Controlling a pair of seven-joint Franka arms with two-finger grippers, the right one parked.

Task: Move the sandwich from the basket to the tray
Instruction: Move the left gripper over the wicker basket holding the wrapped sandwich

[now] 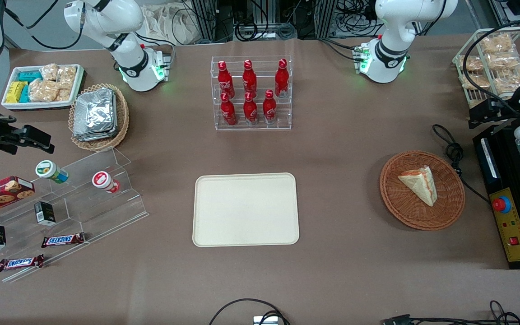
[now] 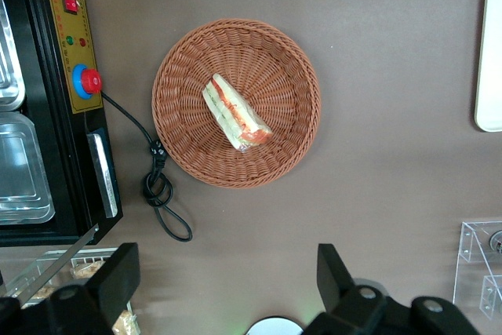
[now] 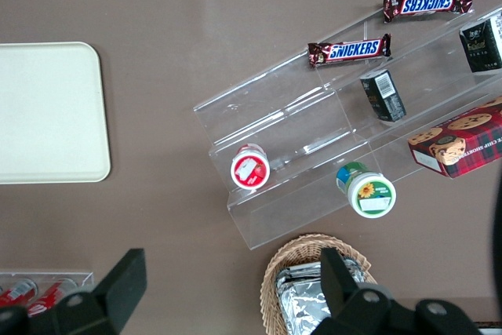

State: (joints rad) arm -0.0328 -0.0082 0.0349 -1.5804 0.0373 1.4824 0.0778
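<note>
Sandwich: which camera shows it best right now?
Left wrist view: the open gripper hangs beside the basket, looking down on the sandwich. Front view shows it smaller; right wrist view misses it.

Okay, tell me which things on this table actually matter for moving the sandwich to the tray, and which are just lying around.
For the job:
- sandwich, lying in the basket
- tray, nothing on it
- left gripper, open, above the table beside the basket

Just lying about:
- cola bottles in a clear rack
- foil packets in a tan basket
- Snickers bars
- cookie box
</note>
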